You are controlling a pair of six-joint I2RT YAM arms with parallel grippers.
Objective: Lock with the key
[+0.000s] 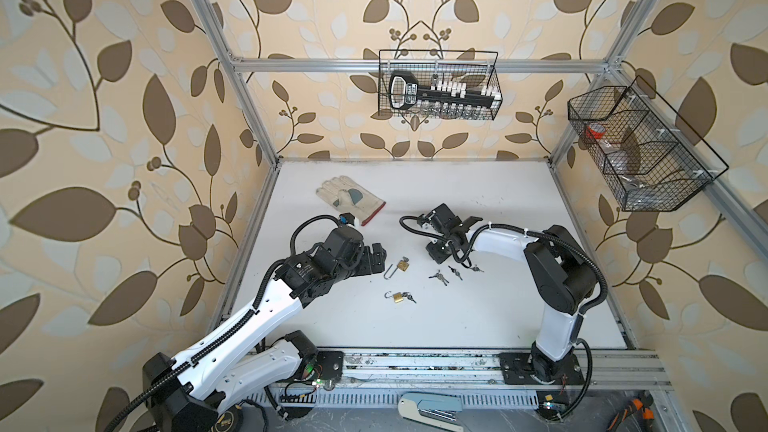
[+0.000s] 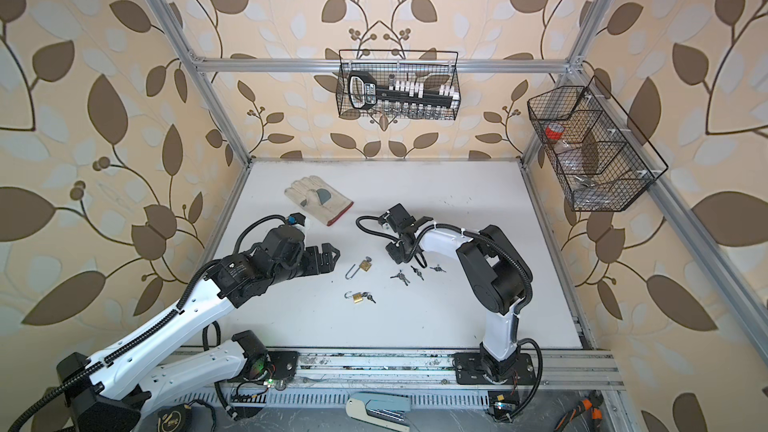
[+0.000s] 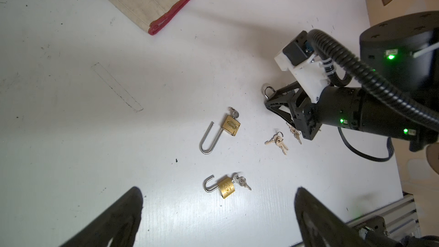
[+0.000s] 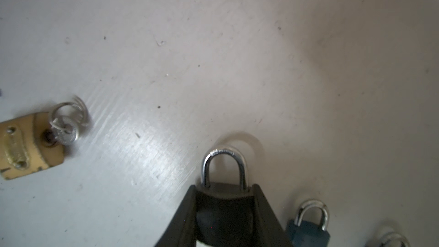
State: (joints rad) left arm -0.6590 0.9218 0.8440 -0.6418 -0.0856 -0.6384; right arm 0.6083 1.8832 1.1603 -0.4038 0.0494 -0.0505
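On the near ledge lie a stapler [image 1: 430,407], a tape measure [image 2: 174,419] whose yellow print is too small to read, and orange-handled pliers [image 1: 631,413].

The left arm stretches forward from its base at the front rail, wrist tilted down. The left gripper [image 1: 377,260] points across the white table [image 1: 478,326] with its jaws spread wide and empty. Both dark fingers [image 3: 123,215] frame the short-shackle brass padlock [image 3: 225,187], which lies with its shackle swung open and a key in its keyhole. Its stamped mark cannot be read.

Just beyond lies the long-shackle brass padlock [image 1: 401,265], also unlocked. Its key [image 4: 64,134] is seated in the keyhole, and its shackle bend is just beside the left fingertips. Three loose key bunches [image 1: 439,278] lie to its right.

The right arm rises upright from its base, the forearm reaches leftward, and the wrist bends down. The right gripper [image 1: 434,254] is clamped on a dark padlock [image 4: 224,155] with its shackle closed, low over the table. A blue padlock [image 4: 308,230] lies beside it.

Farther back lies a work glove [image 1: 349,199] with a red cuff edge. On the back rail hangs a wire basket [image 1: 494,76] holding a key-shaped socket rack [image 1: 415,95], its label illegible. A side basket [image 1: 665,197] hangs at right.
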